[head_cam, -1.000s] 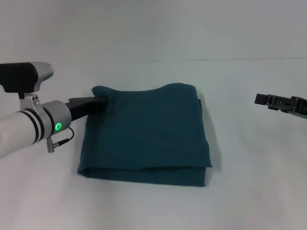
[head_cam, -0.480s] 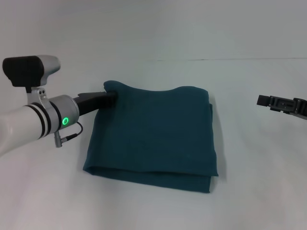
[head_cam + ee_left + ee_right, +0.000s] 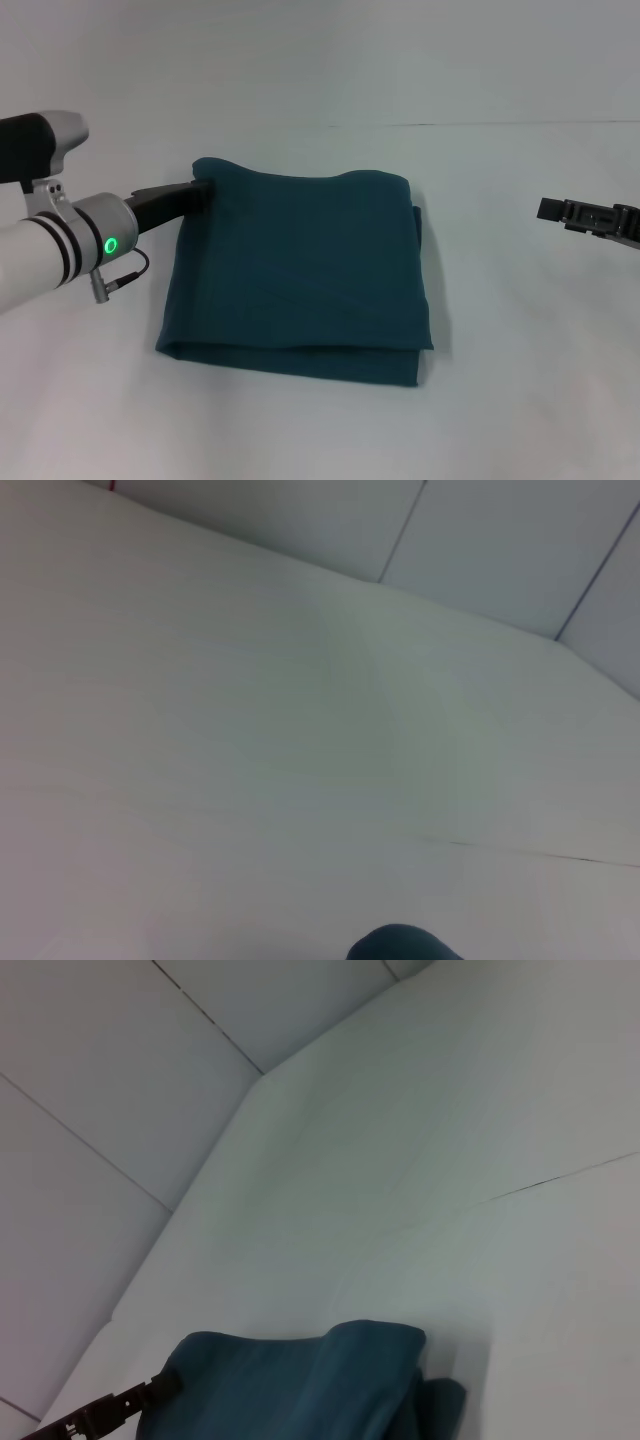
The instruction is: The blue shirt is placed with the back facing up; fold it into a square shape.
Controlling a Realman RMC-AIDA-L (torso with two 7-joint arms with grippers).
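The blue shirt (image 3: 300, 270) lies on the white table as a folded, roughly square stack, with its layered edges showing along the near and right sides. My left gripper (image 3: 203, 190) is at the shirt's far left corner, shut on the fabric there. The right wrist view shows that same gripper (image 3: 160, 1385) at the corner of the shirt (image 3: 290, 1380). A small bump of the shirt (image 3: 400, 945) appears in the left wrist view. My right gripper (image 3: 548, 210) hovers off to the right, well apart from the shirt.
The white table (image 3: 520, 380) extends around the shirt on every side. A thin seam line (image 3: 500, 124) runs across its far part. Pale wall panels (image 3: 120, 1080) stand behind the table.
My left gripper first dragged the shirt's far left corner to the right, then pulled it back left. The whole folded shirt shifted with it. The right arm stayed still.
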